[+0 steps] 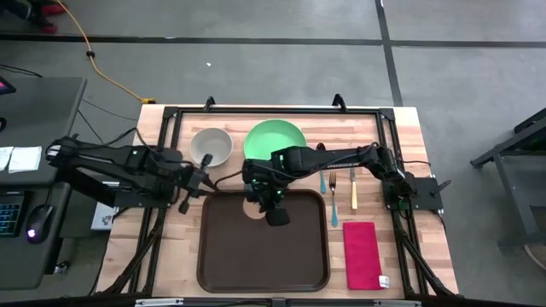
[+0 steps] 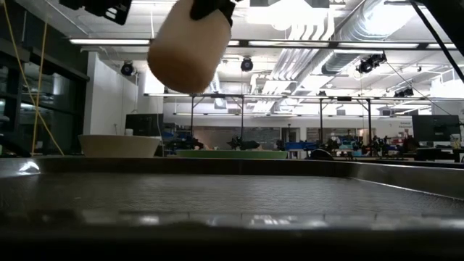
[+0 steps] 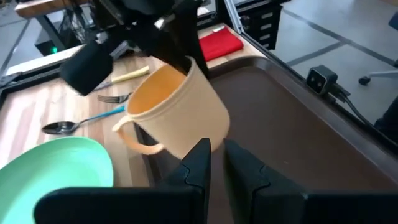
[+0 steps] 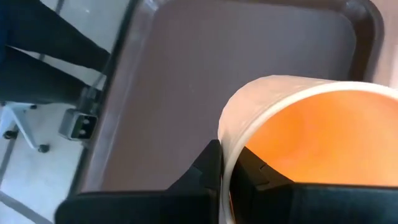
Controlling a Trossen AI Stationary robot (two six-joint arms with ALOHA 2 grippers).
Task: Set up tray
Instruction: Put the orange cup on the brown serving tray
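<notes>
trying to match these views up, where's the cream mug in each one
High view: mug under the right gripper, at the tray's far edge.
Low view: hanging top left.
Left wrist view: centre.
Right wrist view: lower right.
Shared landmark: the tray.

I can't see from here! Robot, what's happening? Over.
Right hand shut on cream plastic mug rim, mug aloft over dark brown rectangular tray. Left hand moving beside tray's far left corner. Tray bare, nothing blocking.
</notes>
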